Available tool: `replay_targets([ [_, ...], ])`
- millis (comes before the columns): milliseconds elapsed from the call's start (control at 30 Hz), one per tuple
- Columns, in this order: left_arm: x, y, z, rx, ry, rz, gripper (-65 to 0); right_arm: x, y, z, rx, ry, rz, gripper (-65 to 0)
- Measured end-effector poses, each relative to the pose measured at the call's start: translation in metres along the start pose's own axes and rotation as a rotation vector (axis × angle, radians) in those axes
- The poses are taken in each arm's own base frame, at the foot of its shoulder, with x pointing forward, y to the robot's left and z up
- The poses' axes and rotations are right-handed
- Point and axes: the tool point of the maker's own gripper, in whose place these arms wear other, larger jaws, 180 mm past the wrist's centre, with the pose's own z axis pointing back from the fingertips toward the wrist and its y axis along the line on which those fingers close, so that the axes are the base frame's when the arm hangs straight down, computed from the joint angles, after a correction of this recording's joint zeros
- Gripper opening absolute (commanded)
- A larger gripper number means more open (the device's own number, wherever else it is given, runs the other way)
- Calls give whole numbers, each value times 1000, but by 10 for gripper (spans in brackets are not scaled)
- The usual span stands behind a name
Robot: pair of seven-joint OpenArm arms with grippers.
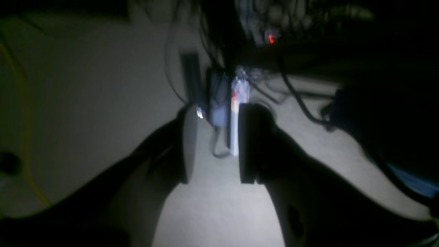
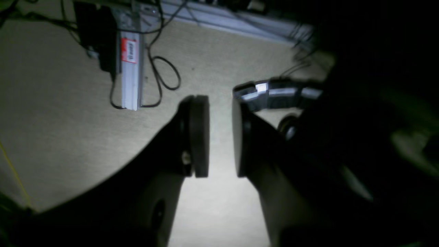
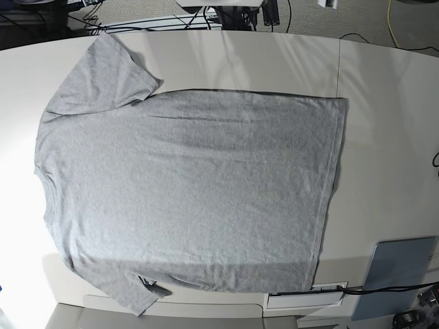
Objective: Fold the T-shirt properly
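While the T-shirt [image 3: 192, 192] is spread flat and plain side up across the white table [image 3: 384, 123], neither arm is seen in the base view. The collar end lies toward the left of that view and the hem toward the right, where a straight stitched edge runs from far to near. One sleeve is laid out at the far left corner, and the other is folded partly under at the near left edge of the table. A blue-grey pad [image 3: 396, 274] is seen at the near right, apart from the hem.

In the left wrist view, the left gripper [image 1: 214, 144] is shown with its jaws parted and nothing between them; pale carpeted floor [image 1: 219, 212], a metal rail and a tangle of cables [image 1: 298, 99] are seen beyond. In the right wrist view, the right gripper [image 2: 221, 137] is shown likewise with a narrower gap between its pads, which hold nothing, above the same kind of floor. An aluminium rail [image 2: 130, 68] with a red label is seen at the far left of that view, with a looped black cable beside it.
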Motion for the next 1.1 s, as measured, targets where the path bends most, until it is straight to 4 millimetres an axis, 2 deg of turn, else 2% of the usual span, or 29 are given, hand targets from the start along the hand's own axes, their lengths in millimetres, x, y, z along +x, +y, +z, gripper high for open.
replay_targets([
  [100,30,-2,26,-29,-57,-119,-435,27,-1,34,10,-57,133,-526],
  [200,70,9,52,6,-127,-253,-436,61,-4,59,-6,-116,253,-526],
  [300,117,22,79,69,-208,-413,-437,93,-9,79,-60,-145,348,-526],
  [400,155,20,99,99,-259,-611,-437,125,-13,94,-124,-186,443,-526],
  [533,205,13,114,140,-358,-790,-437,169,-19,114,-246,-269,569,-526],
  [733,247,15,104,134,-427,-886,-432,198,-15,134,-329,-318,662,-526],
  [800,259,9,98,87,-473,-891,-423,204,-15,138,-344,-339,655,-526],
  [900,261,2,82,26,-459,-913,-388,208,-19,140,-373,-353,638,-525],
  [1000,254,-4,58,4,-393,-1016,-379,203,-28,141,-408,-320,616,-525],
  [1100,259,-7,39,65,-389,-1117,-378,201,-32,141,-429,-298,600,-525],
])
